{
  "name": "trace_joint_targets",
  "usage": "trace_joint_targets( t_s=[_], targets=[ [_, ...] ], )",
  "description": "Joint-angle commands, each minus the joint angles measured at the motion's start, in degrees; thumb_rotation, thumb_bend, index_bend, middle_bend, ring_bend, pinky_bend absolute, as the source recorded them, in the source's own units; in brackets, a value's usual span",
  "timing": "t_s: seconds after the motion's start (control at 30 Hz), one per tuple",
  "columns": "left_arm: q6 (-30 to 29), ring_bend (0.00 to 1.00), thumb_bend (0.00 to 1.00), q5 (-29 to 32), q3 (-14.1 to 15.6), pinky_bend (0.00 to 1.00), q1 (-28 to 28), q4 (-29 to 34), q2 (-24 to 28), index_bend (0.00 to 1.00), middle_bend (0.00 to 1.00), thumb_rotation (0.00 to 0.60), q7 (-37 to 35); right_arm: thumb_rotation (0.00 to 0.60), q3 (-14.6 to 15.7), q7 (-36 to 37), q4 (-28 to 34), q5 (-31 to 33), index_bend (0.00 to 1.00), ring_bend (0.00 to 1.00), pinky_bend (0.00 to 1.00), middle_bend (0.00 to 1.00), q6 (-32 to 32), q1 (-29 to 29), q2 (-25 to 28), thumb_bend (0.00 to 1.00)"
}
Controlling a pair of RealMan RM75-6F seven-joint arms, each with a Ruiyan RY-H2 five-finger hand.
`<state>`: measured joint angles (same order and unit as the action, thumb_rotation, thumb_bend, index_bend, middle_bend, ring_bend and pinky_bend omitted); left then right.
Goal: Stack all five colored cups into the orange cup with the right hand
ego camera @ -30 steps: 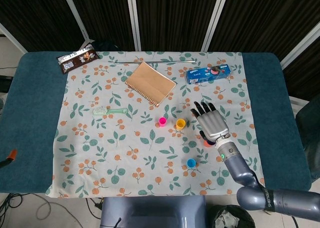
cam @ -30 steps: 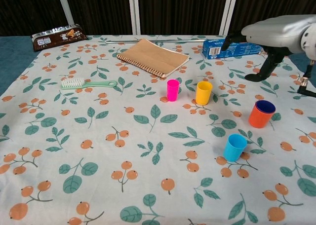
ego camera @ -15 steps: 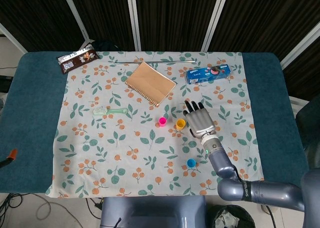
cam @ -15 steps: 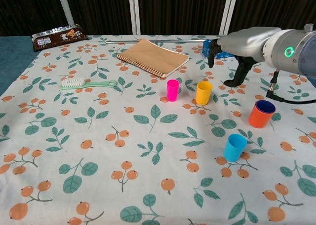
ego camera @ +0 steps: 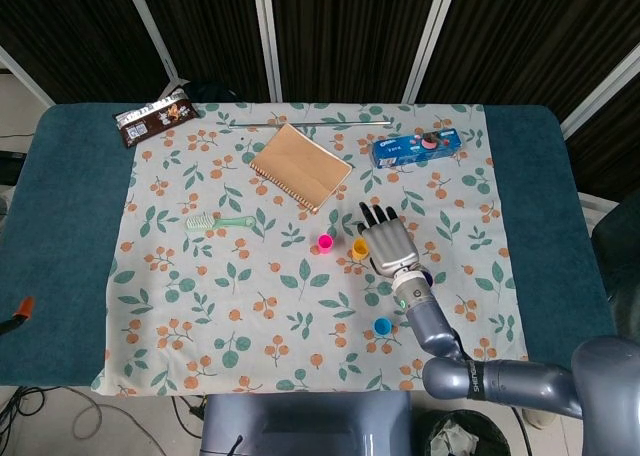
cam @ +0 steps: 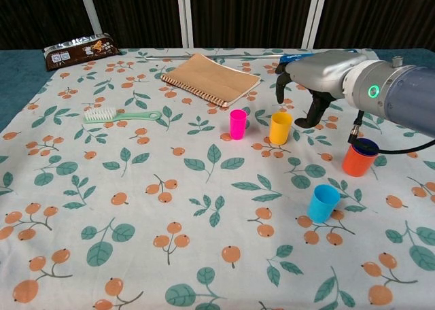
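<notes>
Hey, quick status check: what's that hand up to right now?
Right hand open, just right of yellow cup, holding nothing. Orange cup has a dark cup inside. Left hand out of sight. Nothing blocking.

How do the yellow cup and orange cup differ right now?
The yellow cup is empty as far as shown; the orange cup holds a dark blue cup nested inside. The yellow cup sits just left of the right hand; the orange cup stands off toward the right. Both stand upright, mouths up.
</notes>
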<state>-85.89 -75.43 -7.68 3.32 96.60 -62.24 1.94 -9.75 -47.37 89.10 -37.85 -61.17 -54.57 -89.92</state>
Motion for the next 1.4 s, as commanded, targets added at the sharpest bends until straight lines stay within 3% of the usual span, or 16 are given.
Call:
trace_joint_targets(
  t_s=[0.03,1.4],
  targets=[
    [0.03,0.0,0.26,0.02,0.0,0.14,0.01,0.04,0.02,0.09,0.0,0.6,-0.01,0.6,0.1,0.55,-1.1,-0.41,0.33,0.11,0.16,0.0,0.18,0.0,-0.81,0.43],
    [0.2,0.0,0.26,0.53,-0.31,0.18,0.21,0.32,0.31,0.09,0.0,0.6,-0.01,0.6,-0.78,2.35,-8.19,-1.2,0.4,0.13,0.19,0.0,2.31,-0.75,-5.51,0.43]
  ],
)
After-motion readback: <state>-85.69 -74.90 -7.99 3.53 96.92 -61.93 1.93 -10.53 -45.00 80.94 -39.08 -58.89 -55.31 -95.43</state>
